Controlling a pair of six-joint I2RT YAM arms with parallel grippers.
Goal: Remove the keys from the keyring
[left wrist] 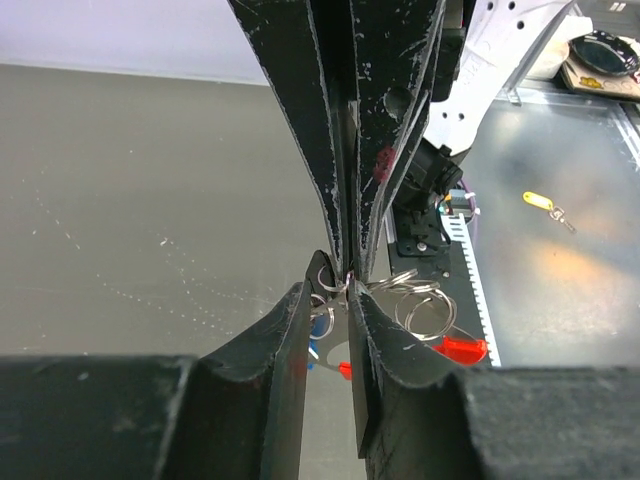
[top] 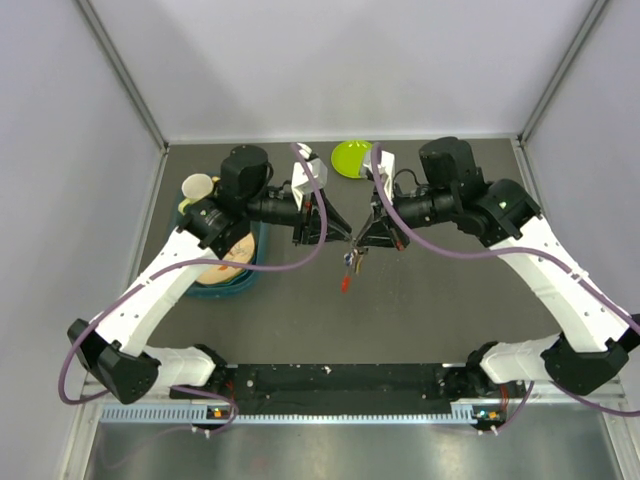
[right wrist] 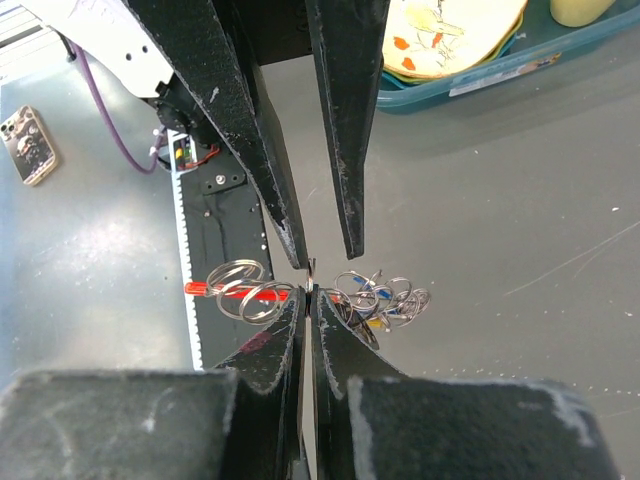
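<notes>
Containers: teal bin [right wrist: 420, 95] beyond the left gripper [right wrist: 323, 255] holds a printed plate [right wrist: 450, 35] and a yellow cup [right wrist: 585, 10], the cup cut off by the frame edge. Lime-green dish [top: 350, 157] sits half hidden behind the wrists; I cannot see into it. Right gripper [right wrist: 308, 297] jaws are pressed together, pinching the keyring [right wrist: 238, 285] wire. Left jaws stand slightly spread, straddling that pinch. The keys [right wrist: 378, 300] hang tangled in wire loops just beside the right jaws, with a red tag [right wrist: 262, 294] on the other side. I cannot count them.
</notes>
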